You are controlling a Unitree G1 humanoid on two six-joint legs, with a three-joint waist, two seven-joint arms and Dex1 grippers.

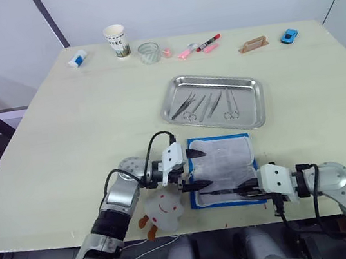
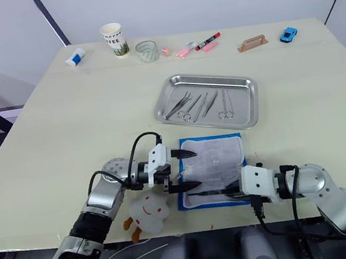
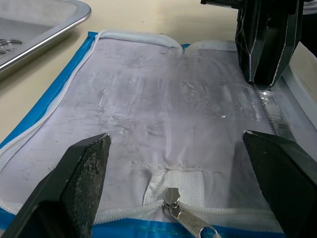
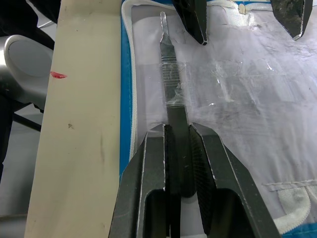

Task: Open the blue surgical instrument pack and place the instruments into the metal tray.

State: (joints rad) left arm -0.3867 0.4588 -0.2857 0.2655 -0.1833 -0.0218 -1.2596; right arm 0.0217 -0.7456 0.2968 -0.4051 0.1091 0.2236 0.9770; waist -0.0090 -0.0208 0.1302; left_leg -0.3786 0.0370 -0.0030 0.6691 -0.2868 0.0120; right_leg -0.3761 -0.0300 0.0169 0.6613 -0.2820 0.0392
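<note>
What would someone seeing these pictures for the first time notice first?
The opened blue surgical instrument pack lies at the table's near edge, white lining up, with both hands on it. The right hand is shut on a slim instrument tucked under a clear strap, while the left hand hovers open over the lining. Just beyond, the metal tray already holds several instruments.

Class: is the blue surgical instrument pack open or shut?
Open: the bright-blue pouch lies spread flat, white padded lining facing up, zipper undone.
</note>
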